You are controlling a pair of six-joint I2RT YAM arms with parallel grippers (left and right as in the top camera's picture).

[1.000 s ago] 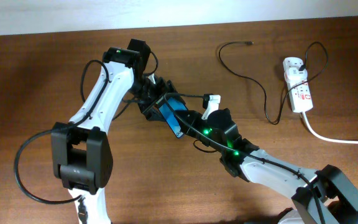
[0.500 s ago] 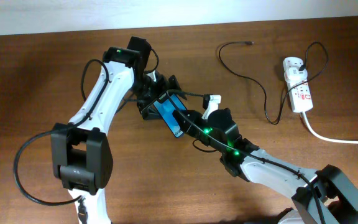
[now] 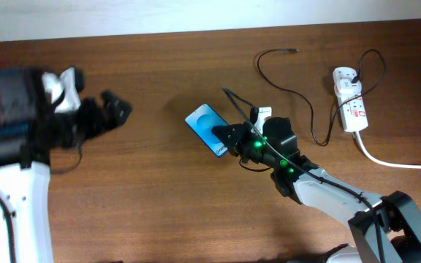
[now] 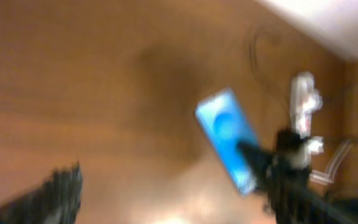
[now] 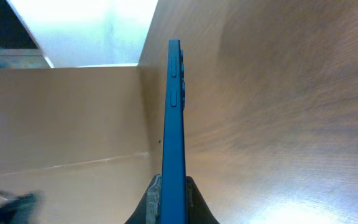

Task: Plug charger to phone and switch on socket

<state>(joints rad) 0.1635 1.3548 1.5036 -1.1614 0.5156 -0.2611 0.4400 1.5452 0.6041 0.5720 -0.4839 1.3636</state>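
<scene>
The phone [image 3: 205, 126], blue screen up, is held well above the middle of the table by its lower right end. My right gripper [image 3: 229, 139] is shut on it. In the right wrist view the phone [image 5: 174, 118] shows edge-on between the fingers [image 5: 174, 193]. My left gripper [image 3: 112, 109] is far to the left of the phone, blurred, open and empty. The left wrist view shows the phone [image 4: 227, 135] from a distance. The charger's black cable [image 3: 298, 95] runs from its plug tip [image 3: 292, 50] to the white adapter [image 3: 344, 75] on the socket [image 3: 352, 104].
The socket's thick white cord [image 3: 393, 162] runs off the right edge. The black cable loops loosely between the phone and the socket. A pale wall strip lines the far table edge.
My left gripper has let go of the phone and swung far to the left. My right gripper still holds the phone and has shifted it slightly right.
</scene>
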